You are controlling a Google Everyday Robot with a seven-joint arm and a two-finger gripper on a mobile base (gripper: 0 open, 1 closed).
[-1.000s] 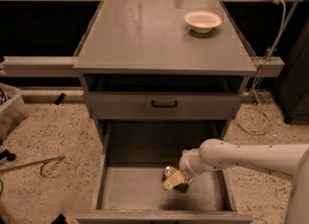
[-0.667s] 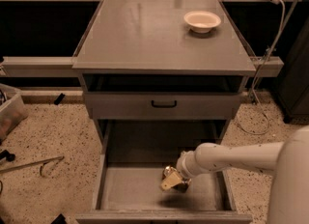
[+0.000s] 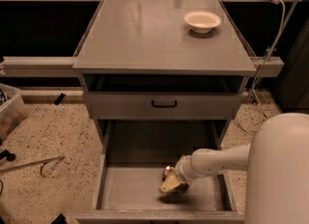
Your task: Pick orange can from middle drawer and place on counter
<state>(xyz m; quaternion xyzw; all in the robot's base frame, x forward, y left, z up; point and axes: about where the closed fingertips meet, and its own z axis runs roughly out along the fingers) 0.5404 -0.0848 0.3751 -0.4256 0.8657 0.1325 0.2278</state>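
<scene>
The middle drawer is pulled open at the bottom of the cabinet. The orange can is a small shiny gold-orange thing on the drawer floor, right of centre. My gripper reaches down into the drawer from the right on a white arm, and its tip is right at the can, hiding part of it. The counter is the flat grey cabinet top above.
A white bowl stands at the counter's far right. A closed shallower drawer front with a black handle sits above the open drawer. A bin and a rod lie on the speckled floor at left. Cables hang at right.
My arm has moved down a little. The gripper stays at the can, which sits in nearly the same spot in the drawer.
</scene>
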